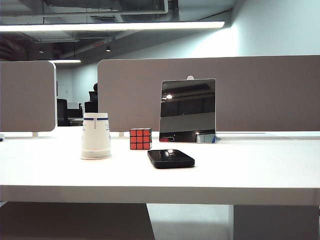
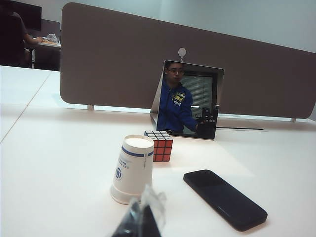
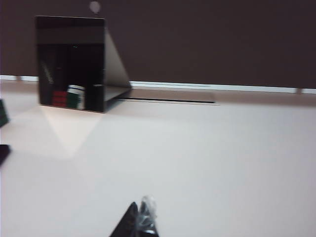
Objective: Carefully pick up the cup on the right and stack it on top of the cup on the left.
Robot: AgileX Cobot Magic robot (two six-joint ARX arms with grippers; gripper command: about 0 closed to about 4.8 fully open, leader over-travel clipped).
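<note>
One inverted cup (image 1: 95,136) is observed on the table (image 1: 240,172) left of a cube (image 1: 140,138); left pincer (image 2: 139,219) and right pincer (image 3: 138,222) are closed, empty.

A white table (image 1: 240,172) is carrying everything here. An upside-down white paper cup (image 1: 96,136) with a blue band is resting rim-down on it, standing just beyond the closed left gripper (image 2: 140,219) in the left wrist view. A Rubik's cube (image 1: 140,138) is sitting just past the cup, farther from that gripper. A black phone (image 1: 170,158) is lying flat beside the cup, off to the gripper's side. A mirror (image 1: 188,110) is standing propped at the back, well beyond the closed right gripper (image 3: 139,222), with bare tabletop between them.
</note>
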